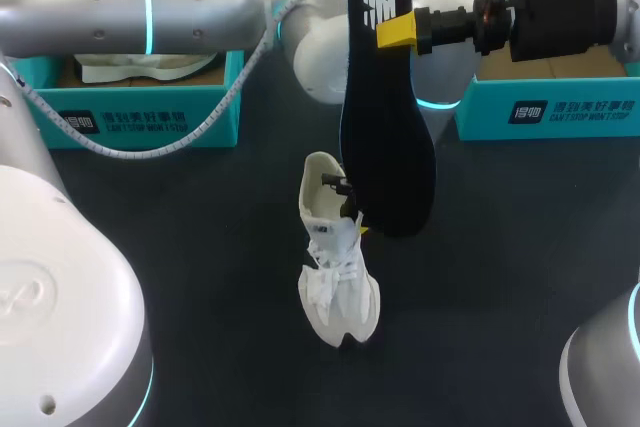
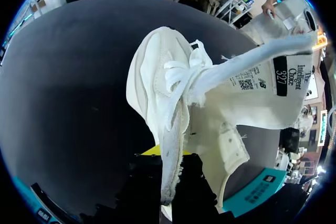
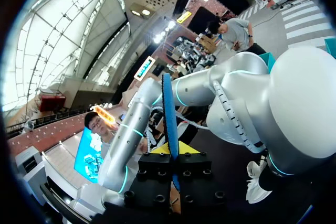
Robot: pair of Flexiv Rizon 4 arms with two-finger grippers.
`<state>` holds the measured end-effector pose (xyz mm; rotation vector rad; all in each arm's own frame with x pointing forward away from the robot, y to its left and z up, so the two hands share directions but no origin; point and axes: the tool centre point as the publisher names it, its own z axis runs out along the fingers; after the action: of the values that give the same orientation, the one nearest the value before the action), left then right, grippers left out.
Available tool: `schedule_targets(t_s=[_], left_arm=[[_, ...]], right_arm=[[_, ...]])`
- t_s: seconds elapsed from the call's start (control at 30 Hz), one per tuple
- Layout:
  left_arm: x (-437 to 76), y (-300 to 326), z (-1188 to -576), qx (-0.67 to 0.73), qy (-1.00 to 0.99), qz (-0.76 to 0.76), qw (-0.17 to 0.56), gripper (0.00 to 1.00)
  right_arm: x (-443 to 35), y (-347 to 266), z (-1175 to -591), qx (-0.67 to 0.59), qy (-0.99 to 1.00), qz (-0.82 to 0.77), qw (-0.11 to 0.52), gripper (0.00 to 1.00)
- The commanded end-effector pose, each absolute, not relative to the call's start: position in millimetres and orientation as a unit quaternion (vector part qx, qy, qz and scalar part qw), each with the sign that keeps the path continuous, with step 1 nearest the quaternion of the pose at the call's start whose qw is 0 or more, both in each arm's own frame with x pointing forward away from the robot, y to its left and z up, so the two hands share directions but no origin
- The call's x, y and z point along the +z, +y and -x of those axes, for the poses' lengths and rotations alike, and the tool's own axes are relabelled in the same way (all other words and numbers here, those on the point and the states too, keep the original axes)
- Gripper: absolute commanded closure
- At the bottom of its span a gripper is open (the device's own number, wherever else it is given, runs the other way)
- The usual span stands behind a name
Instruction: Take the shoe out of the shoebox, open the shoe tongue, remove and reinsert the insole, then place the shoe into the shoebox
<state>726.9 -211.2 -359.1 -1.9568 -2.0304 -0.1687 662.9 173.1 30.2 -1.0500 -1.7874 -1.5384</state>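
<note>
While aloft, insole (image 1: 385,147) (black) beside shoe (image 1: 335,277)

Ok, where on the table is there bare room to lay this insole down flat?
The widest bare patch of table lies right of the shoe, in front of the right shoebox. A narrower one sits between the shoe and the left arm. The middle is crowded: the insole hangs right beside the shoe.

The right gripper (image 3: 170,149) pinches the dark, blue-edged insole (image 3: 168,103) from both sides between its yellow-tipped fingers (image 3: 186,149), edge-on and upright. Beyond it, the silver left arm (image 3: 236,98) bends down beside the white shoe (image 3: 256,182).
</note>
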Motion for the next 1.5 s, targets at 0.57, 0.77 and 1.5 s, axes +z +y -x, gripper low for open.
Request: schedule_targets(t_s=[0.57,0.77,1.5], left_arm=[[-370.1,-218.5,-729.4,-0.052,-0.712,0.676,0.182,0.0],[-350.5,-222.3,-742.3,-0.019,-0.724,0.669,0.165,0.0],[-220.4,-203.0,-789.3,0.15,-0.754,0.639,0.005,0.0]], right_arm=[[30.1,176.3,-664.7,-0.572,-0.666,0.391,0.277,1.0],[30.1,176.3,-664.7,-0.572,-0.666,0.391,0.277,1.0],[30.1,176.3,-664.7,-0.572,-0.666,0.391,0.277,1.0]])
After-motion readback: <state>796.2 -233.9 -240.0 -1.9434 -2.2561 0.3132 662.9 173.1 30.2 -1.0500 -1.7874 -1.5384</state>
